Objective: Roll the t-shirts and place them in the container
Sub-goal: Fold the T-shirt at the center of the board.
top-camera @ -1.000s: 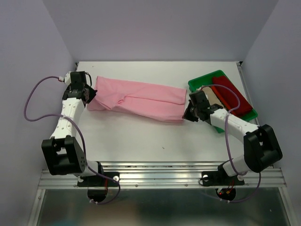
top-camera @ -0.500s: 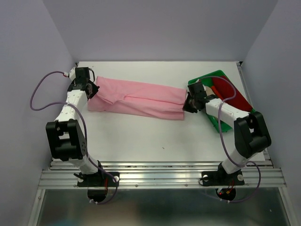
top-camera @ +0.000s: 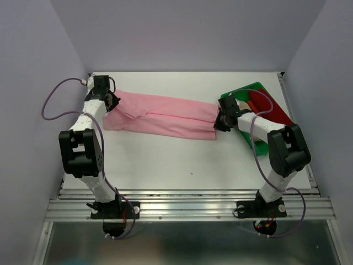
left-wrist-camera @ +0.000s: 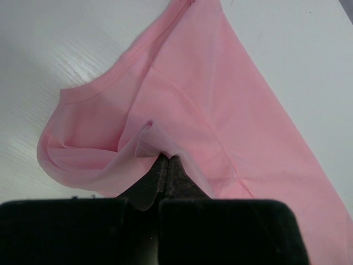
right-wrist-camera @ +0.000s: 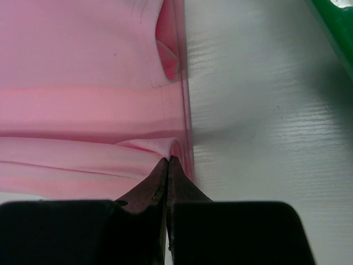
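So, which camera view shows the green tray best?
The top external view: most of the green tray shows there. The right wrist view catches only one green corner; the left wrist view shows none.

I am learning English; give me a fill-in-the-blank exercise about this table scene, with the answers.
The left tool and the right tool each pinch an end of the folded t-shirt, whose colour is ____.
The dark red t-shirt lies in a ____ tray.
That tray is beside the ____ arm.
Answers: pink; green; right.
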Robot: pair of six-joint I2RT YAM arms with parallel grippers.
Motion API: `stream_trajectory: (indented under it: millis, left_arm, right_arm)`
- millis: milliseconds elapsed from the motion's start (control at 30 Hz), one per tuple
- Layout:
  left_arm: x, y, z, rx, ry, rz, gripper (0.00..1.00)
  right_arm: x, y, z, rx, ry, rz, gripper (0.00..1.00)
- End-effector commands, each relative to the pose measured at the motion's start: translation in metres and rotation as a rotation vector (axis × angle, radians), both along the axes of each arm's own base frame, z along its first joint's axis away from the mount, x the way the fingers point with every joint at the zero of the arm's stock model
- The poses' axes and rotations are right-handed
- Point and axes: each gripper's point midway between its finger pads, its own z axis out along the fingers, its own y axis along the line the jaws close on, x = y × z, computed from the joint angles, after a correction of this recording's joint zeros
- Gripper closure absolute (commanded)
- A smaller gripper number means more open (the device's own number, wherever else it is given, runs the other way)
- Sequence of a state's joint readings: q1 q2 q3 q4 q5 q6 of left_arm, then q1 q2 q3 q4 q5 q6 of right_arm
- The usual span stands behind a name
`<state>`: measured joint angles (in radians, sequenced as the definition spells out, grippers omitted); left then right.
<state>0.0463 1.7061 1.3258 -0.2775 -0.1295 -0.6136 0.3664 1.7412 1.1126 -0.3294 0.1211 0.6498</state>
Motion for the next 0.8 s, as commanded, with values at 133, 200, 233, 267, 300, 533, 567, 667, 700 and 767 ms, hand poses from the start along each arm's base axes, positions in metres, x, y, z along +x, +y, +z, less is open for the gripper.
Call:
stream_trajectory:
  millis: [133, 200, 233, 267, 300, 533, 567, 667, 700, 767]
  left_arm:
    - [0.023, -0.003, 0.012, 0.057, -0.044, -0.015, 1.0]
    - [0.026, -0.005, 0.013, 0.067, -0.044, -0.02, 1.0]
    - [0.027, -0.006, 0.01, 0.068, -0.038, -0.023, 1.0]
    - [0.028, -0.006, 0.011, 0.072, -0.039, -0.022, 1.0]
    - [0.029, -0.006, 0.01, 0.074, -0.038, -0.019, 1.0]
    - [0.032, -0.002, 0.008, 0.084, -0.035, -0.003, 1.0]
    - [0.032, -0.003, 0.007, 0.081, -0.033, -0.003, 1.0]
    - [0.034, -0.003, 0.007, 0.078, -0.037, -0.004, 1.0]
    - [0.034, -0.004, 0.007, 0.076, -0.039, -0.006, 1.0]
    - [0.037, -0.005, 0.007, 0.075, -0.047, -0.014, 1.0]
  right_arm:
    - [0.027, -0.004, 0.015, -0.006, -0.077, -0.025, 0.99]
    - [0.027, -0.004, 0.015, -0.005, -0.078, -0.025, 0.99]
    - [0.027, -0.004, 0.015, -0.006, -0.077, -0.025, 0.99]
    - [0.028, -0.003, 0.016, -0.003, -0.081, -0.026, 0.99]
    - [0.029, -0.003, 0.017, -0.004, -0.083, -0.027, 0.99]
    - [0.036, -0.006, 0.018, -0.004, -0.092, -0.04, 0.99]
    - [0.038, -0.006, 0.018, -0.004, -0.093, -0.042, 0.99]
    - [0.044, -0.008, 0.02, 0.0, -0.101, -0.053, 0.99]
    - [0.046, -0.007, 0.02, 0.001, -0.101, -0.054, 0.99]
    - [0.048, -0.006, 0.018, 0.002, -0.099, -0.054, 0.99]
